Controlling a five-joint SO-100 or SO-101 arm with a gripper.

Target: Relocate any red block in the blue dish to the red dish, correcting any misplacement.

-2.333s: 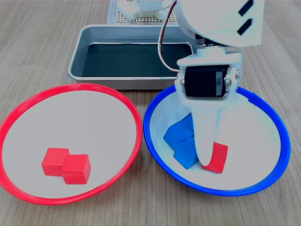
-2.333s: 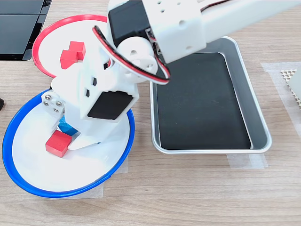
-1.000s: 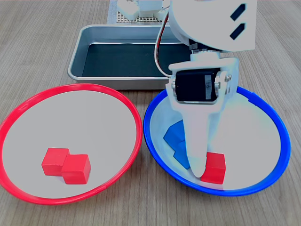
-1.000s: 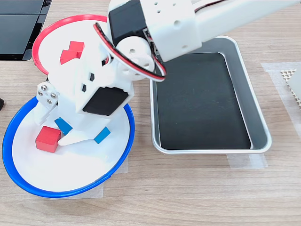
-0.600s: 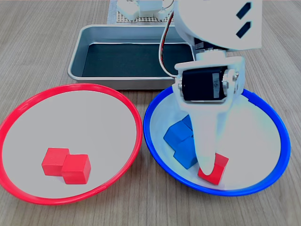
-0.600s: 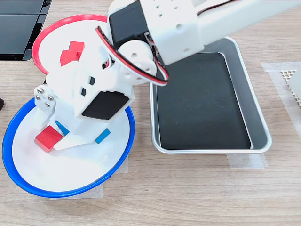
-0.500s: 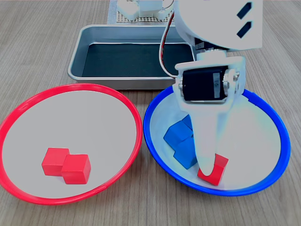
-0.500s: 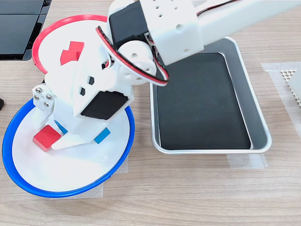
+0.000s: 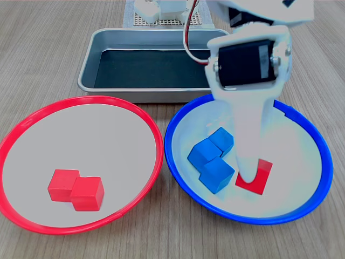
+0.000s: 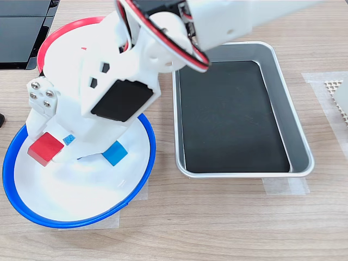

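White hand point(image 10: 48, 145) pinching small red cube point(image 10: 45, 148) – raised off pale floor of blue-rimmed round dish point(image 9: 302, 208), ready for carry left to red-rimmed round dish point(image 9: 32, 116).

Red block point(image 9: 256, 178) tilted, inside blue dish point(image 9: 178, 178)

A wooden table point(image 9: 48, 59) with a pale grain is seen in both exterior views. Three vessels are set directly on it: the red dish point(image 9: 153, 135) at the first exterior view's left, the blue dish point(image 9: 323, 156) just beside it at the right, and a rectangular metal tray point(image 9: 89, 65) behind them. Clear tape point(image 10: 285, 186) is stuck to the wood at the tray's near edge in the second exterior view. A dark flat object point(image 10: 22, 27) is laid at the second exterior view's upper left.
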